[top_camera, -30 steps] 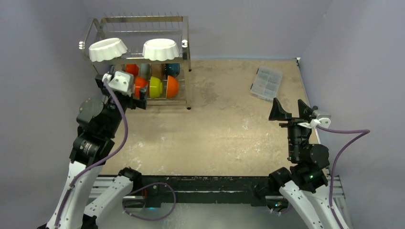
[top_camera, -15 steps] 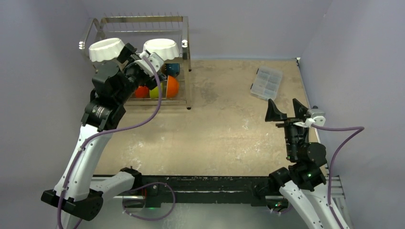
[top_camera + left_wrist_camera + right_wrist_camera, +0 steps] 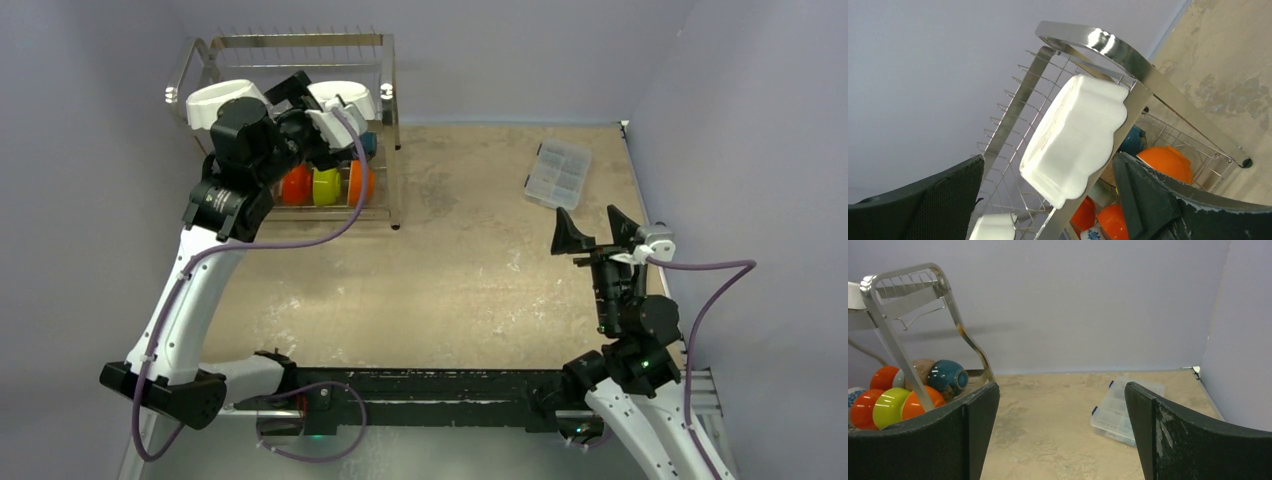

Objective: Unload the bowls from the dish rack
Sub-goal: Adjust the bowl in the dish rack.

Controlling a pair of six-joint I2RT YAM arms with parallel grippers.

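**benchbot_77:** Quick check, where's everything sitting relative to the shiny two-tier steel wire dish rack (image 3: 300, 41)?

**wirewrangler:** All the bowls are in it. There are two white scalloped-rim bowls on the rack's top tier, one at its left end (image 3: 213, 100) and one at its right end (image 3: 1075, 135). The lower tier has a front row of an orange round bowl (image 3: 296, 185), a yellow-green bowl (image 3: 326, 186) and another orange bowl (image 3: 360, 180). A teal bowl (image 3: 948, 376) and a tan one are tucked behind them. There's a blue-patterned one in there too, but it's barely visible.

**benchbot_77:** And the grippers?

**wirewrangler:** The left gripper (image 3: 1048, 159) is up at the rack's top tier with its fingers spread wide, holding nothing. From its wrist camera the right-end white bowl shows in the gap between the fingers, but neither pad is touching it. The right gripper (image 3: 587, 225) is well off to the rack's right, above the tan table (image 3: 450, 280), also spread wide and empty. The clear plastic compartment box (image 3: 558, 175) lies on the table to the rack's right, well apart from it.
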